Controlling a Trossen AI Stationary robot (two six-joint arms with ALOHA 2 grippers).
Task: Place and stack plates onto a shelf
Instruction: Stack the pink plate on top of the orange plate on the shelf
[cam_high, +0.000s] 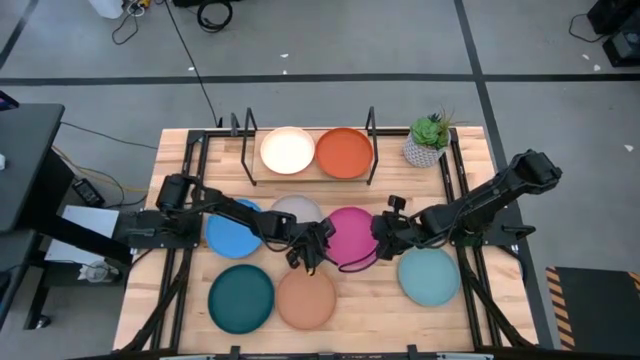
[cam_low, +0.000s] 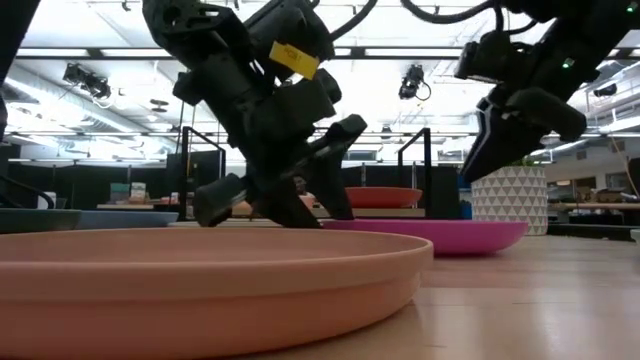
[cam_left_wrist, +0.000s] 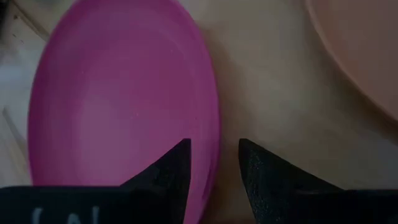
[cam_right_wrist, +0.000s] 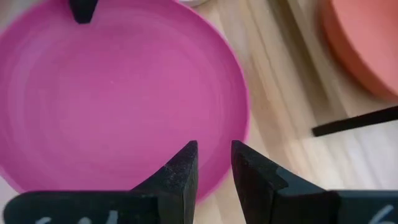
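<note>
My left gripper (cam_left_wrist: 214, 163) has its jaws straddling the rim of the round matte pink plate (cam_high: 350, 236) on the counter (cam_high: 380, 300), and my right gripper hovers over the plate.

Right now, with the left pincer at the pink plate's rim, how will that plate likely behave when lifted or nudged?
The pink plate looks rigid: its raised rim holds a clean curve in the right wrist view, so probably no flexing. Its matte, smooth rim could slip from the thin fingertips. Lying flat on the bare table, it would likely slide rather than tip if nudged.
</note>
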